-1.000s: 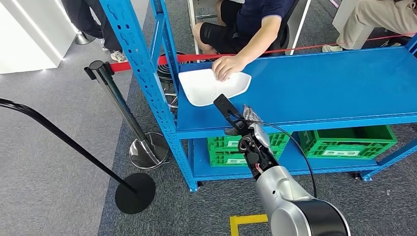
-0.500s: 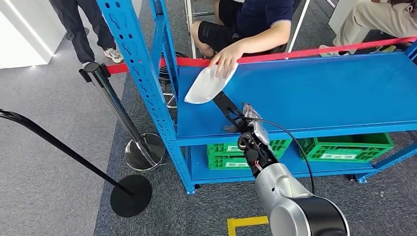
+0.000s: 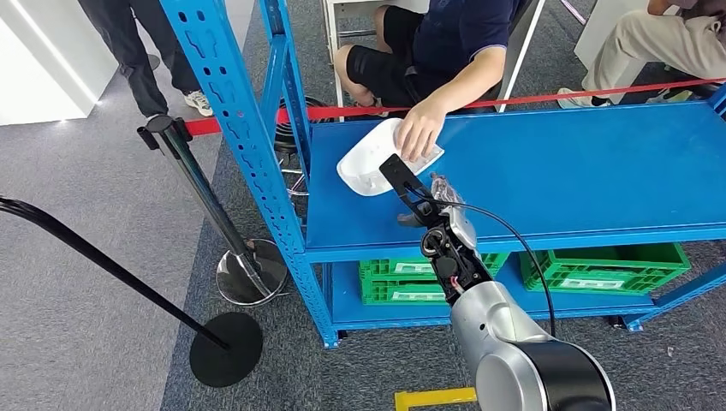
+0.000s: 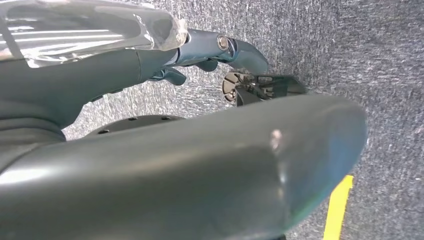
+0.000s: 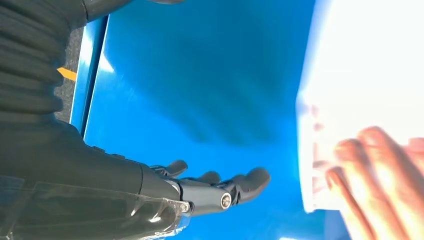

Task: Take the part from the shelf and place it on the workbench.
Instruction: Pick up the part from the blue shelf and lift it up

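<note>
1 white part (image 3: 374, 163) lies on the blue shelf (image 3: 556, 171), near the shelf's left end, tilted up at one side. A person's hand (image 3: 419, 131) rests on its right edge; in the right wrist view the same fingers press on the part (image 5: 360, 90), which is bright and blurred there.

The right hand (image 3: 418, 199) reaches over the front edge of the shelf, just beside the part and short of it. Its fingers (image 5: 235, 187) are stretched out and a little apart above the blue surface, and they hold nothing. The left hand (image 4: 215, 55) hangs over grey carpet, its fingers slightly curled with nothing in them; how far it is closed I cannot tell.

The person sits behind the shelf, beyond 1 red strap (image 3: 514, 101) that runs along its back. Under the top shelf, on the lower level, stand 3 green crates (image 3: 402, 278), 2 stacked left and 1 right. Left of the shelf stands 1 black post (image 3: 193, 175) on a chrome base. A yellow floor mark (image 3: 432, 398) lies by the robot's silver arm (image 3: 514, 360).
</note>
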`<state>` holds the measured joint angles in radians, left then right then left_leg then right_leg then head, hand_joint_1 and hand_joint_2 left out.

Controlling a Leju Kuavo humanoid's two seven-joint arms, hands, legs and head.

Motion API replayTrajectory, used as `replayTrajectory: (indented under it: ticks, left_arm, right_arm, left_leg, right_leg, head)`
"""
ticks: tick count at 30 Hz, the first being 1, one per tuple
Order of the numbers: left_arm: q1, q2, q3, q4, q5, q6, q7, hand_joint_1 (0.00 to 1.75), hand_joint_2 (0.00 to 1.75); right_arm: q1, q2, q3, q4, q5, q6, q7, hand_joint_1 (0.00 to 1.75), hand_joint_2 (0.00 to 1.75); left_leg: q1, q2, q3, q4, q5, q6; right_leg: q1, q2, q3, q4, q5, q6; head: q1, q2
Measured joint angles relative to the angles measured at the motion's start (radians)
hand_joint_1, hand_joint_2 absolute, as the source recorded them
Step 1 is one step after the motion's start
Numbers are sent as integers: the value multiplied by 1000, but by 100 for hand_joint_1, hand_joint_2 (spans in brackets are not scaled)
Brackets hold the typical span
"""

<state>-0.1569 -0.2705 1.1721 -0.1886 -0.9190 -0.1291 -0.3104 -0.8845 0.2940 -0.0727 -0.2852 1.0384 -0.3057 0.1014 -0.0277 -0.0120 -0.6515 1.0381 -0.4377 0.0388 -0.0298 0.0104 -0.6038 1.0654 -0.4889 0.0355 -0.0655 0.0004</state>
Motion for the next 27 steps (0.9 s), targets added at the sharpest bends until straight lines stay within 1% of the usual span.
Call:
replayTrajectory:
  ticks: [1, 2, 3, 5, 6, 7, 8, 9, 10, 11, 12, 13, 14, 15, 16, 17, 18, 19, 20, 21, 22, 23, 24, 25, 26, 27]
  left_arm:
    - [0, 0, 0, 0, 2, -1, -2, 0, 0]
    - [0, 0, 0, 0, 3, -2, -4, 0, 0]
    - [0, 0, 0, 0, 4, -3, -6, 0, 0]
    - [0, -1, 0, 0, 4, -5, -9, 0, 0]
    - [1, 0, 0, 0, 3, -6, -11, 0, 0]
    - [1, 0, -1, 0, 2, -7, -12, 0, 0]
    - [1, 0, -1, 0, 1, -8, -13, 0, 0]
    - [0, 0, -3, 0, -1, -8, -15, 0, 0]
    - [-1, 0, -4, 0, -2, -9, -16, 0, 0]
    - [-3, 0, -5, 0, -3, -9, -17, 0, 0]
    - [-4, 1, -6, 0, -3, -9, -18, 0, 0]
    - [-6, 1, -6, -1, -3, -8, -18, 0, 0]
    - [-6, 1, -6, -1, -2, -5, -18, 0, 0]
    - [-6, 2, -6, -1, -1, -1, -17, 0, 0]
    - [-5, 2, -6, -1, 0, 5, -13, 0, 0]
    - [-4, 2, -6, -1, 2, 12, -8, 0, 0]
    - [-4, 2, -6, 0, 3, 19, 0, 0, 0]
    - [-3, 2, -6, 0, 4, 25, 8, 0, 0]
    - [-2, 3, -6, 0, 4, 29, 14, 0, 0]
    - [-1, 3, -6, 0, 5, 31, 19, 0, 0]
    - [1, 3, -6, 0, 5, 33, 21, 0, 0]
    - [2, 3, -6, 0, 5, 34, 23, 0, 0]
    - [3, 2, -6, 0, 5, 34, 24, 0, 0]
    - [3, 3, -6, 1, 5, 35, 25, 0, 0]
    - [2, 4, -6, 0, 5, 35, 26, 0, 0]
    - [1, 5, -6, 0, 5, 35, 26, 0, 0]
  right_arm:
    - [-1, 0, 0, 0, 0, 0, 0, 0, 175]
    - [-2, 0, -1, 0, 1, 0, 0, 0, 175]
    - [-4, 0, -1, 0, 1, 0, 0, 0, 175]
    - [-5, 1, -1, 0, 2, 0, 0, 0, 175]
    - [-5, 1, -1, 0, 2, 0, 0, 0, 175]
    - [-5, 1, -2, 0, 2, 0, 0, 0, 175]
    - [-5, 0, -2, 0, 2, -1, 0, 0, 175]
    - [-6, 1, -2, -1, 3, -1, 0, 0, 175]
    - [-7, 1, -2, -2, 4, -3, -1, 0, 175]
    - [-8, 0, -2, -3, 5, -5, -2, 0, 175]
    - [-10, 0, -2, -4, 6, -8, -3, 0, 175]
    - [-12, -1, -2, -5, 7, -12, -5, 0, 175]
    - [-16, -3, -2, -5, 7, -16, -7, 0, 131]
    - [-19, -6, -3, -7, 6, -21, -8, 0, 87]
    - [-25, -11, -5, -9, 2, -26, -11, 0, 87]
    - [-33, -17, -8, -10, -4, -30, -14, 0, 87]
    - [-43, -24, -13, -12, -11, -34, -18, 0, 131]
    - [-52, -32, -18, -12, -17, -36, -23, 0, 175]
    - [-59, -40, -24, -12, -24, -37, -29, 0, 175]
    - [-63, -47, -30, -12, -29, -37, -34, 0, 175]
    - [-64, -55, -36, -12, -34, -36, -40, 0, 175]
    - [-64, -61, -41, -12, -36, -37, -45, 0, 175]
    - [-64, -65, -45, -12, -35, -39, -49, 0, 175]
    - [-65, -67, -47, -12, -30, -41, -51, 0, 175]
    - [-66, -68, -48, -12, -24, -44, -51, 0, 175]
    - [-67, -68, -48, -12, -19, -45, -50, 0, 175]
  left_leg:
    - [1, 0, -4, 9, -8, -4]
    - [4, 1, -14, 31, -24, -11]
    - [8, 2, -33, 73, -50, -19]
    - [20, 6, -91, 200, -109, -33]
    - [25, 8, -116, 253, -126, -36]
    - [29, 9, -126, 274, -126, -37]
    - [31, 9, -116, 254, -108, -36]
    - [31, 9, -86, 197, -78, -33]
    - [29, 8, -46, 122, -49, -28]
    - [27, 8, -10, 56, -29, -24]
    - [24, 7, 15, 10, -20, -20]
    - [20, 6, 27, -12, -20, -17]
    - [17, 5, 30, -16, -22, -15]
    - [15, 5, 35, -25, -17, -10]
    - [15, 6, 43, -37, -11, -6]
    - [16, 7, 51, -50, -3, 0]
    - [17, 8, 59, -61, 3, 5]
    - [17, 9, 62, -66, 6, 8]
    - [15, 9, 62, -67, 6, 12]
    - [13, 8, 62, -65, 5, 14]
    - [12, 7, 62, -63, 3, 16]
    - [12, 6, 61, -59, 1, 16]
    - [14, 5, 61, -53, -3, 15]
    - [15, 4, 59, -42, -9, 11]
    - [12, 3, 53, -27, -18, 6]
    - [10, 2, 45, -11, -27, 9]
  right_leg:
    - [-2, 0, 0, 0, 1, -4]
    - [-6, -1, 1, -1, 2, -7]
    - [-9, -1, 2, -2, 3, -10]
    - [-11, -2, 1, -2, 3, -11]
    - [-11, -3, 1, -2, 3, -11]
    - [-11, -3, 1, -2, 3, -11]
    - [-11, -3, 2, -3, 3, -11]
    - [-11, -2, 3, -3, 3, -11]
    - [-12, -1, 5, -5, 3, -10]
    - [-11, -1, 7, -9, 4, -8]
    - [-12, 0, 9, -14, 5, -4]
    - [-13, 0, 11, -20, 7, 2]
    - [-13, 0, 14, -26, 10, 9]
    - [-14, 0, 16, -33, 13, 16]
    - [-15, -1, 18, -34, 12, 21]
    - [-14, -2, 13, -22, 2, 24]
    - [-12, -3, -2, 12, -19, 24]
    - [-9, -3, -28, 68, -48, 23]
    - [-6, -3, -59, 135, -79, 23]
    - [-4, -3, -89, 196, -102, 25]
    - [-3, -3, -105, 229, -108, 29]
    - [-4, -4, -104, 224, -96, 34]
    - [-8, -5, -82, 179, -68, 41]
    - [-14, -7, -48, 109, -35, 51]
    - [-21, -7, -16, 48, -12, 58]
    - [-25, -6, 4, 7, 0, 53]
  head:
    - [-2, 0]
    - [-5, 0]
    - [-7, 0]
    - [-10, 0]
    - [-10, 0]
    - [-10, 0]
    - [-10, 0]
    - [-10, 0]
    - [-10, 0]
    - [-10, 0]
    - [-10, 0]
    - [-10, 0]
    - [-10, 0]
    - [-10, 0]
    - [-9, 0]
    - [-8, 0]
    - [-5, 0]
    - [-3, 0]
    - [0, 0]
    - [2, 0]
    - [2, 0]
    - [2, 0]
    - [3, 0]
    - [4, 0]
    - [9, 0]
    - [12, 0]
